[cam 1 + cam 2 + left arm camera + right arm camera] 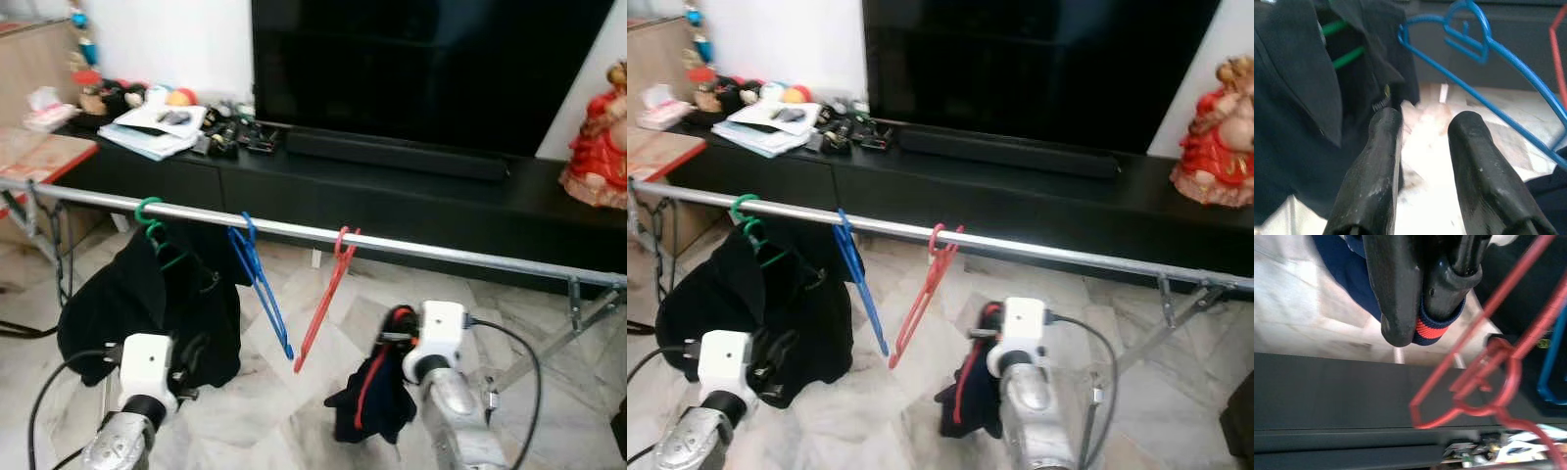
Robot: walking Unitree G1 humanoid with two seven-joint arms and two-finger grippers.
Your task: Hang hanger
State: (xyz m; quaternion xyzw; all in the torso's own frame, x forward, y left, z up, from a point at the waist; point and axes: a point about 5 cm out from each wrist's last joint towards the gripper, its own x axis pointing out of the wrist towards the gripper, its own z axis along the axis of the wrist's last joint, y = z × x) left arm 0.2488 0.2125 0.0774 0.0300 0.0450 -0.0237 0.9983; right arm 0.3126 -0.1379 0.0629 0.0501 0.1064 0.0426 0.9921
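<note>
A silver rail [421, 249] runs across in front of me. On it hang a green hanger [149, 213] carrying a black garment [137, 294], an empty blue hanger [260, 279] and an empty red hanger [328, 292]. My right gripper [394, 329] is below the rail, just right of the red hanger, shut on a navy garment with a red stripe [377, 397] that droops under it. In the right wrist view the fingers [1396, 293] pinch the navy and red fabric [1432, 330]. My left gripper [1422, 132] is open beside the black garment, holding nothing.
Behind the rail stands a low black TV cabinet [411, 191] with a large TV [421, 69], a red figurine [598, 137] at the right and papers and clutter [157, 127] at the left. The rack's folding leg [578, 313] stands at the right on the marble floor.
</note>
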